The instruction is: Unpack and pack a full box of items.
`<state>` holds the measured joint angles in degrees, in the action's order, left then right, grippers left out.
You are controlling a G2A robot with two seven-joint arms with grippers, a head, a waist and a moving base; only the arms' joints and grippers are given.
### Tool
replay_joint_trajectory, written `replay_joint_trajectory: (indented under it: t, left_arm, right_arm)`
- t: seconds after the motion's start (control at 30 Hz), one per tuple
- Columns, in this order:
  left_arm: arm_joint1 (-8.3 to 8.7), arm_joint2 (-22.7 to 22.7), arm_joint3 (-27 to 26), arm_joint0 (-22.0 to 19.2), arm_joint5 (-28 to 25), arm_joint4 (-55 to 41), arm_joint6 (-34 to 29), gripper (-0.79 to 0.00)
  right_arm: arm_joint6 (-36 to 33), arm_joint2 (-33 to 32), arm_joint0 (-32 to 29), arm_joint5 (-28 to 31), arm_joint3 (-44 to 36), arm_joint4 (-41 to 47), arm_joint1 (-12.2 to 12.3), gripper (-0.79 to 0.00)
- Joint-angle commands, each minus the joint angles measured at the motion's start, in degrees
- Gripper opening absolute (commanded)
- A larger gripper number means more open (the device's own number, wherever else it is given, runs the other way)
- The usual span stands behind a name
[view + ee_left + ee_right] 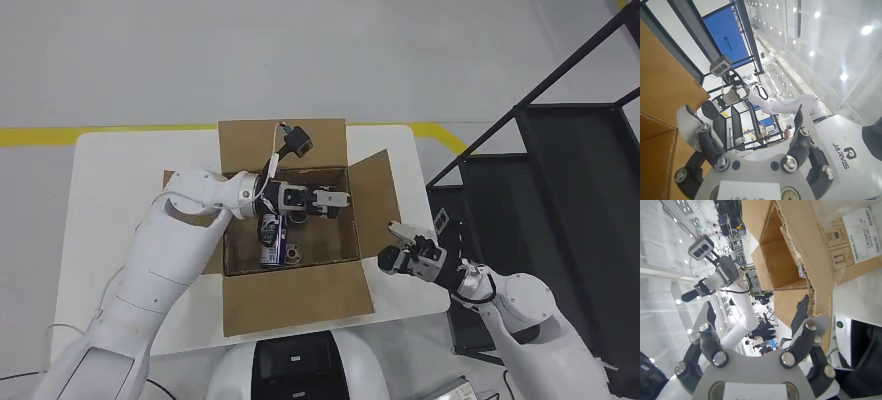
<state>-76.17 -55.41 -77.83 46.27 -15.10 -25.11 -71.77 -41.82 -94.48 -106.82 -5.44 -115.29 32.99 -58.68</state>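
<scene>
On the white bench [120, 170] the left arm leans over the open brown corrugated cardboard box [335, 240]. Its left pincer [340, 199] hangs above the box floor, fingers spread and nothing between them. The small blue-and-white can [271, 243] lies on that floor near the left wall, just beside the arm's wrist as seen from above. Next to it is a small light grey metal flange. To grasp either one, the wrist would probably have to turn down and back in a tight space — the forearm could knock the left wall and slide the box. Further right, the right pincer [390, 248], also spread and empty, sits at the box's splayed right-hand flap [375, 195]. If it closes or pulls there, it may snag the flap and drag the whole box out from under the other arm.

The top view gives the layout and the contents. The right wrist view adds what that misses — one finger [800, 311] against or just beside the flap's torn edge, though I cannot tell which. The left wrist view shows the left pincer's spread fingers with the box wall close beside one of them.
</scene>
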Motion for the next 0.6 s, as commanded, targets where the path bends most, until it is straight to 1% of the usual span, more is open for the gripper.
replay_joint_trajectory:
  t: [0.0, 0.13, 0.2, 0.3, 0.47, 0.57]
  left_arm:
    - [0.48, -1.0, -2.2, 1.2, 1.1, 0.6, -0.3, 0.0]
    - [1.56, -3.5, -6.6, 3.7, 3.1, 2.2, -0.7, 0.0]
    - [2.17, -5.2, -8.8, 5.0, 4.2, 3.3, -0.9, 0.0]
    - [3.18, -8.3, -12.2, 6.7, 6.1, 4.9, -1.4, 0.0]
    - [5.18, -15.8, -18.6, 10.4, 9.3, 9.3, -1.2, 0.0]
    - [6.34, -21.3, -22.8, 13.6, 10.7, 11.7, 0.0, 0.0]
  right_arm:
    - [1.7, -0.2, -0.1, 0.8, 0.4, 2.3, -0.2, 0.0]
    - [6.5, -0.6, -0.1, 2.7, 1.0, 3.7, -0.6, 0.0]
    - [8.5, -0.5, -0.1, 2.8, 1.0, 1.0, -0.6, 0.0]
    - [11.1, 0.5, 0.5, 1.2, 0.8, -6.5, -0.5, 0.0]
    - [13.7, 3.9, 2.1, -0.4, 1.6, -13.2, -0.6, 0.0]
    - [13.9, 5.7, 3.4, -0.8, 2.8, -14.6, -0.7, 0.0]
